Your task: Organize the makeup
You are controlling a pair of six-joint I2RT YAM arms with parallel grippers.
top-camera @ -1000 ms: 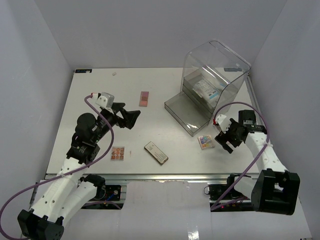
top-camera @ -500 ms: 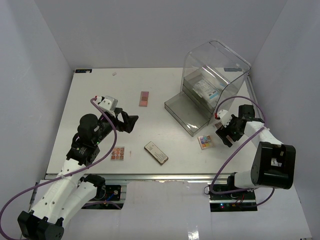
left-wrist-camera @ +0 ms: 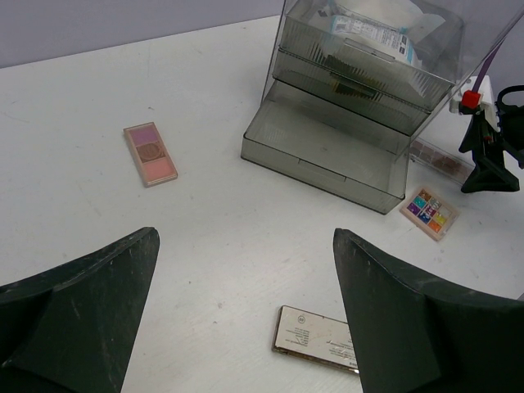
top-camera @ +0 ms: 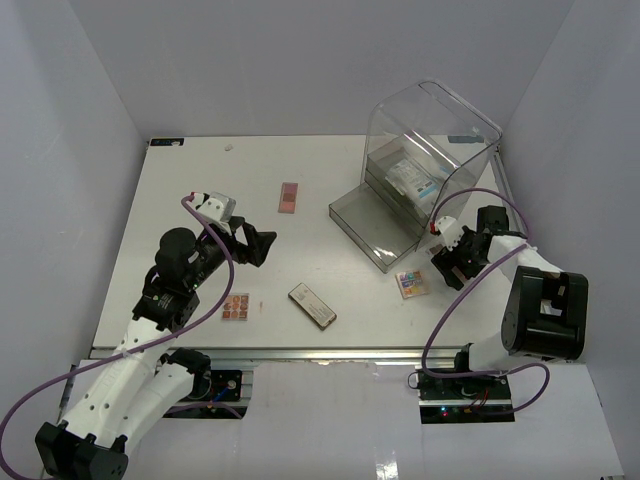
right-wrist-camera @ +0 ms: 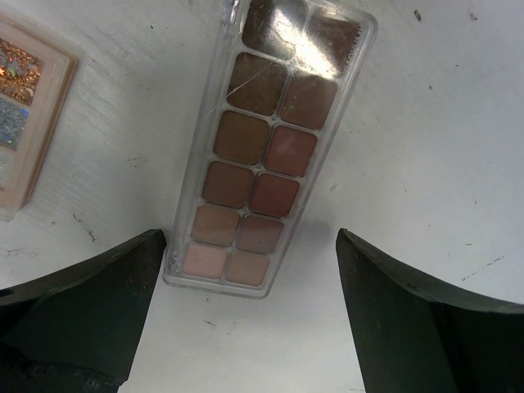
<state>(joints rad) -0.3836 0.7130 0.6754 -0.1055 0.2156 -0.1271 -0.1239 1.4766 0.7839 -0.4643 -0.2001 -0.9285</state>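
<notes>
The makeup lies scattered on the white table. A pink palette (top-camera: 288, 197) (left-wrist-camera: 150, 153) lies at the back, and a small pink palette (top-camera: 236, 307) at the front left. In the middle rests a long whitish compact (top-camera: 312, 305) (left-wrist-camera: 315, 338), with a multicolour palette (top-camera: 411, 284) (left-wrist-camera: 429, 213) to its right. My left gripper (top-camera: 255, 243) (left-wrist-camera: 246, 236) hangs open above the table's middle, holding nothing. My right gripper (top-camera: 448, 262) (right-wrist-camera: 250, 237) is open just above a clear palette of brown shades (right-wrist-camera: 266, 147) (left-wrist-camera: 438, 160), jaws either side of its near end, apart from it.
A tall clear acrylic drawer box (top-camera: 420, 150) (left-wrist-camera: 368, 74) stands at the back right, its lowest drawer (top-camera: 375, 225) (left-wrist-camera: 327, 151) pulled out and empty. A white packet with blue print (top-camera: 415, 178) lies inside the box. White walls enclose the table.
My right gripper has moved back toward the drawer box, off the multicolour palette's right side. My left gripper has drawn slightly nearer and lower, then held still.
</notes>
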